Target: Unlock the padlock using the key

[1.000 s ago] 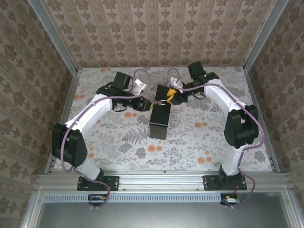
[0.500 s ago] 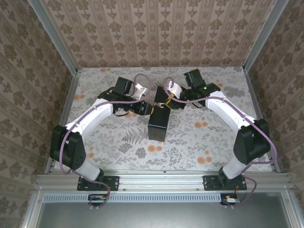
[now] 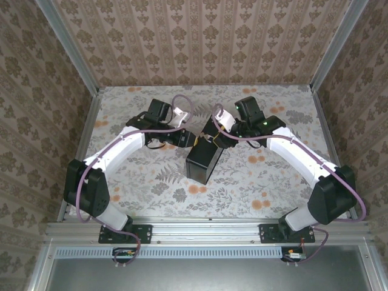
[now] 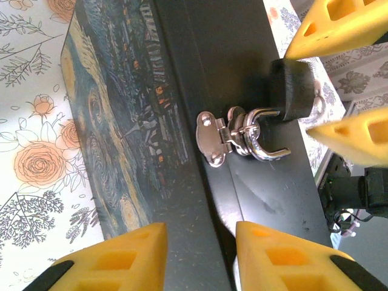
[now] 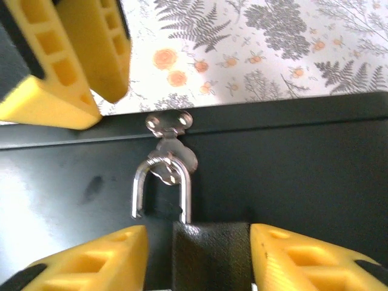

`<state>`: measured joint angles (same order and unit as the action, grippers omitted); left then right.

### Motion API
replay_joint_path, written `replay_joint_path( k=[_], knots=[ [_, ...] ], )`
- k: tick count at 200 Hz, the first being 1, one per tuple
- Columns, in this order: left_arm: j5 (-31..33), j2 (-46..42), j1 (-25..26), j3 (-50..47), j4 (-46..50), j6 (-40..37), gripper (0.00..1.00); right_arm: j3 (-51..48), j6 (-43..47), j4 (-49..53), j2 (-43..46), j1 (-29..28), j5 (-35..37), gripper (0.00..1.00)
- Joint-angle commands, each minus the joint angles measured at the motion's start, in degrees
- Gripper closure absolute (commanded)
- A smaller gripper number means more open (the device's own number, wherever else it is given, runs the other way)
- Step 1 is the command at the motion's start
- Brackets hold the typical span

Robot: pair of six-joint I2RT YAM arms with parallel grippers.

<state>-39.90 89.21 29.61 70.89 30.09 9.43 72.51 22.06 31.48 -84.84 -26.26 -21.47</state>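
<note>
The right tool [image 5: 199,237] straddles the padlock [image 5: 211,253]; its silver shackle [image 5: 137,193] threads the hasp [image 5: 170,128] on the black box [image 5: 291,163].

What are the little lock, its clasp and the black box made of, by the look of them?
The padlock: bright polished metal loop, mirror glints; dark, grainy body, perhaps coated or plastic. The clasp: shiny silver metal with small screws or rivets. The box: matte black, faintly scuffed, metal or plastic, hard to tell.

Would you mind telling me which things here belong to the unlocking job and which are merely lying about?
Job: padlock, silver hasp, black box, right pincer straddling the padlock, left pincer at the box.
Merely background: floral floor, patterned walls.
</note>
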Motion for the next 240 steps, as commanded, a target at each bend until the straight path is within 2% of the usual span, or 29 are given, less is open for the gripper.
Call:
replay_joint_path(
  k=[1,19,58,126,184,221,240],
  knots=[
    [1.3,1.5,0.0,0.0,0.0,0.7,0.65,0.4,-0.8,2.0,-0.6,-0.8,-3.6,0.47],
    [1.2,1.4,0.0,0.0,0.1,0.5,0.65,2.2,-0.4,3.7,-2.2,0.7,-3.9,0.45],
    [1.2,1.6,0.0,0.1,0.3,-0.1,0.65,8.6,-1.0,8.6,-4.8,4.8,-9.8,0.41],
    [1.3,1.6,0.0,0.0,0.8,-0.4,0.65,14.6,5.6,19.2,-9.0,5.4,-13.4,0.41],
    [1.6,1.1,-0.2,-0.1,1.3,-0.6,0.65,15.1,8.6,22.1,-11.1,4.4,-10.3,0.44],
    [1.7,1.0,-0.1,0.0,1.3,-0.4,0.65,14.2,9.5,22.3,-10.4,3.2,-7.7,0.52],
    [1.7,0.9,-0.1,0.0,1.4,-0.4,0.65,13.4,10.0,21.7,-9.5,1.7,-3.8,0.57]
  ],
)
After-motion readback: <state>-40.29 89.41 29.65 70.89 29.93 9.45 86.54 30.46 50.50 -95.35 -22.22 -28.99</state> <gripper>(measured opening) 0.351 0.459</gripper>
